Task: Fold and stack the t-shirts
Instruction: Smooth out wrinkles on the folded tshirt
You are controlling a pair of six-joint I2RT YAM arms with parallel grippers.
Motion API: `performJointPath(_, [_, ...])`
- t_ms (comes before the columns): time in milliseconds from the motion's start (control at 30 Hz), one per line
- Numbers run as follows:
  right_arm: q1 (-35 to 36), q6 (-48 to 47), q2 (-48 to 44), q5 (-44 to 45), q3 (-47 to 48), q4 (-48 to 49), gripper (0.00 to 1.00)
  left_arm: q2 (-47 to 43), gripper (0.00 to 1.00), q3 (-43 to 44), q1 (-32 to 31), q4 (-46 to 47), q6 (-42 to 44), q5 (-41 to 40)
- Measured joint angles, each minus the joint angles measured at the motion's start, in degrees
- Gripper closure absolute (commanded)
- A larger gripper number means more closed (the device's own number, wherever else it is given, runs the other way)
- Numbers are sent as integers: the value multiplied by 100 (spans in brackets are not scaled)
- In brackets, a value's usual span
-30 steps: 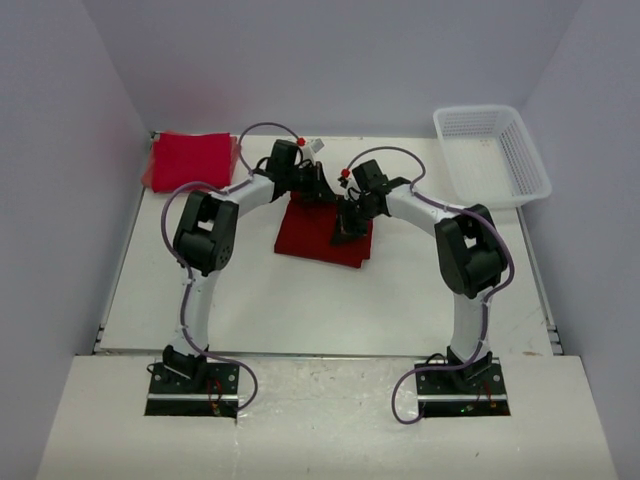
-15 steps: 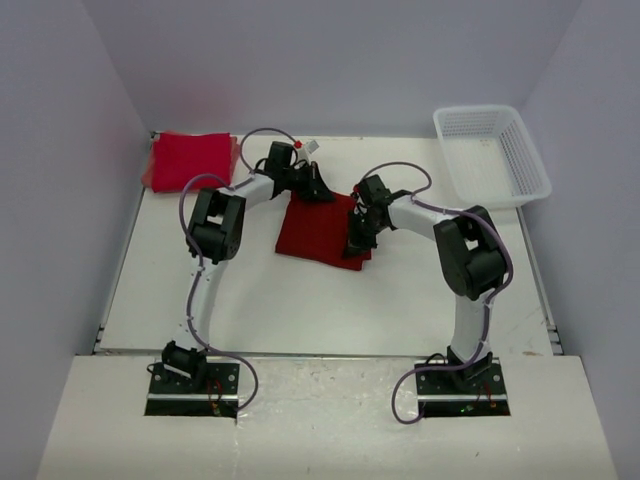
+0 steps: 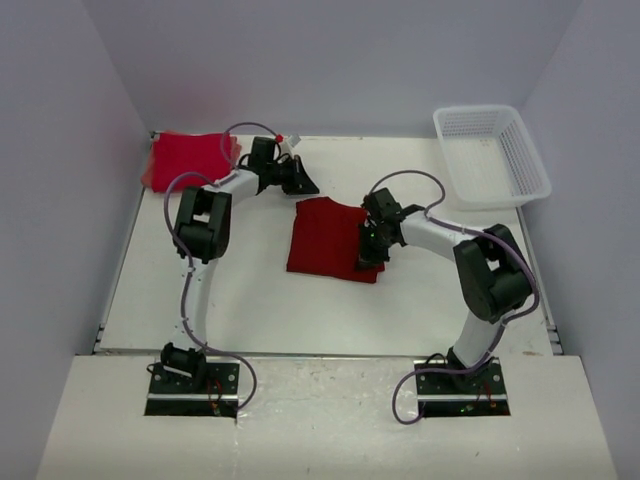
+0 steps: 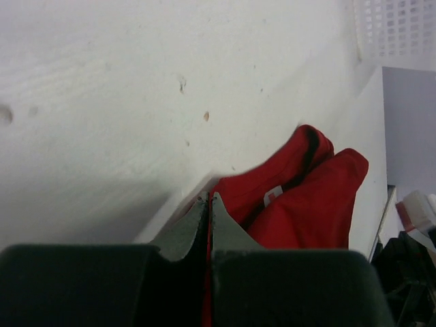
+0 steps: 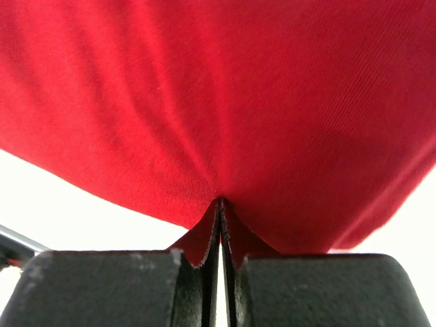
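Top: folded dark shirt [image 3: 325, 240] mid-table. Right gripper [image 3: 368, 252] is at its right edge, left gripper [image 3: 303, 186] just off its far-left corner. Looks like the stacking step: the shirt needs carrying far-left onto the stack [image 3: 188, 158] with folds kept.
Left wrist: fingers pressed together, red sliver between them. Can't tell if that's pinched cloth.
Right wrist: fingers pinching the shirt's edge; rest cut off.

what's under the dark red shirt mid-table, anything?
Only bare white table shows around the crimson t-shirt. The right gripper is shut on its right edge. Whatever lies beneath the cloth is covered, so that cannot be told.
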Motion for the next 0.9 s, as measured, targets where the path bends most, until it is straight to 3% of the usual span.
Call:
performJointPath(200, [188, -306, -765, 437, 227, -723, 100, -1690, 100, -1694, 4, 11, 31, -817])
performJointPath(467, [-37, -426, -492, 634, 2098, -1099, 100, -3731, 100, -2474, -337, 256, -33, -1742])
performJointPath(667, [-409, -446, 444, 387, 2765, -1204, 100, -3746, 100, -2822, -605, 400, -129, -1803])
performJointPath(900, [-730, -448, 1447, 133, 3099, -1351, 100, -3062, 100, -2986, -632, 341, -136, -1882])
